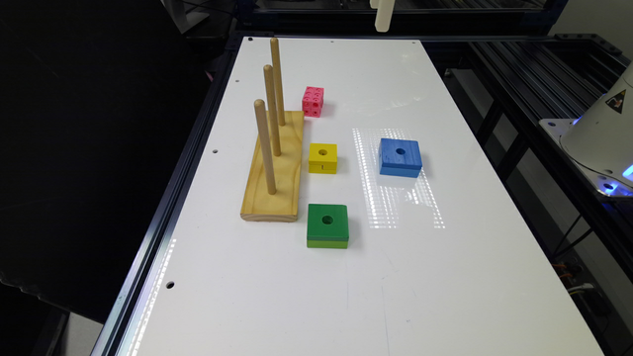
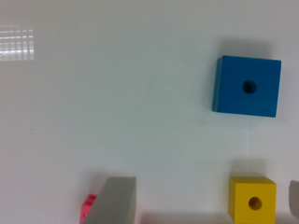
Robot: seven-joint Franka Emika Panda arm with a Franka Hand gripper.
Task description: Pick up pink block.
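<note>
The pink block (image 1: 313, 101) is a small cube with several round holes per face. It sits on the white table (image 1: 395, 277) beside the far end of the wooden peg stand. In the wrist view only a corner of the pink block (image 2: 88, 208) shows, the rest hidden behind one grey finger (image 2: 114, 200). My gripper (image 1: 384, 16) hangs high above the table, well clear of the block. In the wrist view the gripper (image 2: 206, 183) is open, its fingers far apart and holding nothing.
A wooden stand (image 1: 274, 173) with three upright pegs runs along the exterior view's left. A yellow block (image 1: 323, 158) (image 2: 252, 200), a blue block (image 1: 400, 157) (image 2: 247, 86) and a green block (image 1: 327, 225) lie near it. The robot base (image 1: 603, 138) stands at the right.
</note>
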